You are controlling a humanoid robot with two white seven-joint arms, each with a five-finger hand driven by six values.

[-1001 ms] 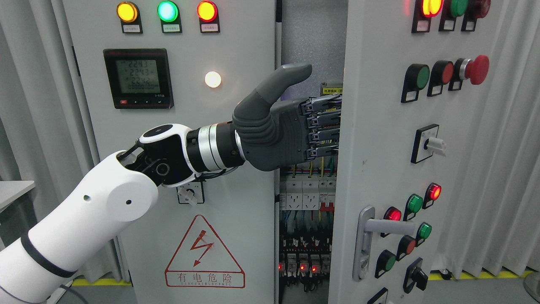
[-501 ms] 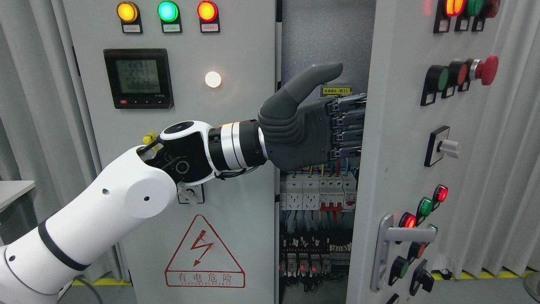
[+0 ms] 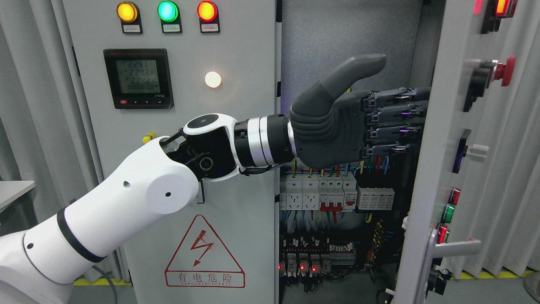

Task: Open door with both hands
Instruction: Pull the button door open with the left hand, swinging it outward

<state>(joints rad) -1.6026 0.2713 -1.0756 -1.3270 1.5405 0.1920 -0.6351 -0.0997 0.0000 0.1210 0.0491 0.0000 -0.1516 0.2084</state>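
The grey cabinet's right door (image 3: 434, 177) stands swung far out, seen almost edge-on, with its lever handle (image 3: 457, 246) low down. My left arm comes in from the lower left and reaches across. Its dark left hand (image 3: 398, 120) is at mid height with the fingers (image 3: 396, 110) held straight, side by side, their tips against the door's inner edge. The thumb (image 3: 358, 67) points up and to the right, and the hand holds nothing. The left door (image 3: 236, 55) stays closed. My right arm is out of view.
Inside the open cabinet are rows of breakers (image 3: 333, 192) and wiring (image 3: 320, 253). The left door carries three lamps, a meter (image 3: 138, 78) and a red warning triangle (image 3: 204, 253). A red mushroom button (image 3: 504, 67) juts from the right door. Curtains (image 3: 514, 202) hang at the right.
My left hand has moved to the right against the right door's edge, and the door has swung much wider, showing more of the cabinet's inside.
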